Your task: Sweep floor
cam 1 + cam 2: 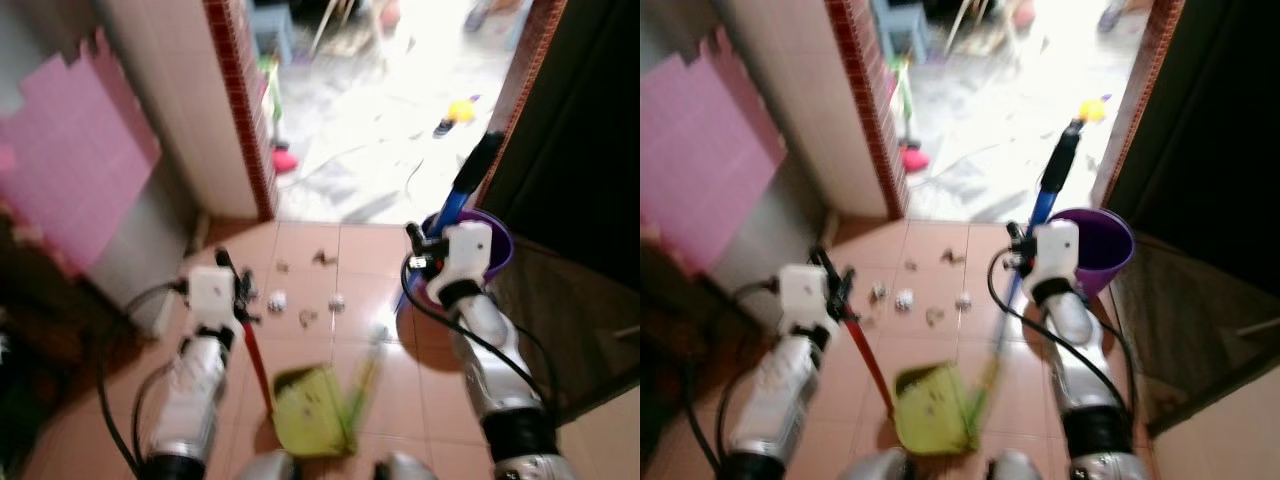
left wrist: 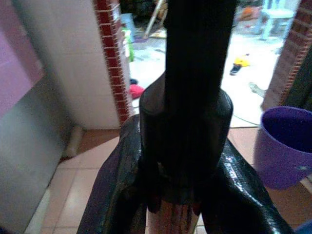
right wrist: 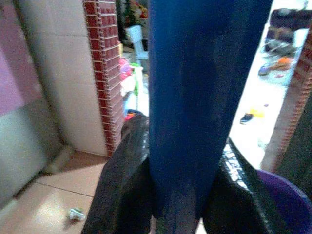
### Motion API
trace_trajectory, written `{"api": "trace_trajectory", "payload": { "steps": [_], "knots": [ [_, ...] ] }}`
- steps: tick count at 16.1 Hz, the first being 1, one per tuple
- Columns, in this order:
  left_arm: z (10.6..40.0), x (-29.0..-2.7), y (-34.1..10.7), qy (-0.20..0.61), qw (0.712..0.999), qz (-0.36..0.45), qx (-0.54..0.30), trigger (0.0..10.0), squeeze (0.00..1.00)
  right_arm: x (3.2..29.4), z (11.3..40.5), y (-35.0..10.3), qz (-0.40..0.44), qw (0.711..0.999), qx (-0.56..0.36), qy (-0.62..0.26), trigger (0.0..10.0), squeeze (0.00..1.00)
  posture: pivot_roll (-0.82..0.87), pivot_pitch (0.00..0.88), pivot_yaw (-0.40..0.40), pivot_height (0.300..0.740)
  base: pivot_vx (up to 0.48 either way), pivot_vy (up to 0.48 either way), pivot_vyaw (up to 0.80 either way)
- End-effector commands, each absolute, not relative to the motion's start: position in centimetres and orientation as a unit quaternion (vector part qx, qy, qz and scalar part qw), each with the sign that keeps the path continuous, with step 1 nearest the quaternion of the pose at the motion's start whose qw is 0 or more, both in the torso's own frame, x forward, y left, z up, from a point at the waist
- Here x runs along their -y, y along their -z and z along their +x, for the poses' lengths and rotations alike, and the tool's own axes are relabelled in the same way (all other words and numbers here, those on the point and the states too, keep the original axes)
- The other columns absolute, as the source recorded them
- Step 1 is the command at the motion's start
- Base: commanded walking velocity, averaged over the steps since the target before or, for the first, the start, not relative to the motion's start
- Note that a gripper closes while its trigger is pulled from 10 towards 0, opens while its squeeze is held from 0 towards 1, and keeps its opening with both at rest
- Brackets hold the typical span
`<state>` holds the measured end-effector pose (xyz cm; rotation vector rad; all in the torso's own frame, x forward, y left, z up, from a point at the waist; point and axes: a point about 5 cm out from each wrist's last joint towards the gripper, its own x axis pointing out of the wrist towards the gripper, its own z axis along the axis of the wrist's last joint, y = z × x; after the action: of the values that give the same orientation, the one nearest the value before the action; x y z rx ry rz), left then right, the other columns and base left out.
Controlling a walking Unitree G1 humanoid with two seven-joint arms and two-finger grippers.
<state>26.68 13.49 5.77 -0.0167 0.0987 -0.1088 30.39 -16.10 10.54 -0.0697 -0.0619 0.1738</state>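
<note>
On the terracotta tile floor [image 1: 300, 250], a green dustpan [image 1: 310, 410] serves as the reference: the left gripper [image 1: 240, 290] is clamped around its red handle [image 1: 257, 355] up and to its left, and paper scraps [image 1: 305, 305] lie just beyond it toward the doorway. The right gripper [image 1: 422, 250] is closed around the blue broom handle [image 1: 455, 205] to the dustpan's right, with the broom's blurred lower end touching or just beside the pan. A purple bucket [image 1: 495, 245] stands behind that gripper

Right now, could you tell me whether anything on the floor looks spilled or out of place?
Yes: small crumpled scraps lie scattered across the tiles before the doorway, ahead of the green dustpan. The left gripper holds the dustpan's red handle, the right gripper the blue broom.
</note>
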Motion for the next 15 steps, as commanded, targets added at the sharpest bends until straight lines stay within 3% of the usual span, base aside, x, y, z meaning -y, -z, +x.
{"api": "trace_trajectory", "payload": {
  "steps": [1, 12, 15],
  "knots": [
    [26.7, -14.4, -6.2, 0.043, 0.998, 0.010, -0.035, 10.0, 0.00, 15.6, 30.9, -12.1, -0.041, 0.993, 0.068, -0.088, 10.0, 0.00, -0.14, 0.000, 0.077, 0.740, 0.000, 0.000, 0.00],
    [26.9, -13.8, -6.8, 0.064, 0.998, -0.003, -0.029, 10.0, 0.00, 14.8, 30.8, -11.9, -0.032, 0.991, 0.065, -0.115, 10.0, 0.00, -0.14, 0.000, 0.074, 0.740, 0.000, 0.000, 0.00],
    [26.8, -13.6, -6.8, 0.068, 0.997, -0.002, -0.028, 10.0, 0.00, 14.4, 30.5, -11.9, -0.028, 0.989, 0.067, -0.130, 10.0, 0.00, -0.14, 0.000, 0.078, 0.740, 0.335, 0.000, 0.00]
  ]
}}
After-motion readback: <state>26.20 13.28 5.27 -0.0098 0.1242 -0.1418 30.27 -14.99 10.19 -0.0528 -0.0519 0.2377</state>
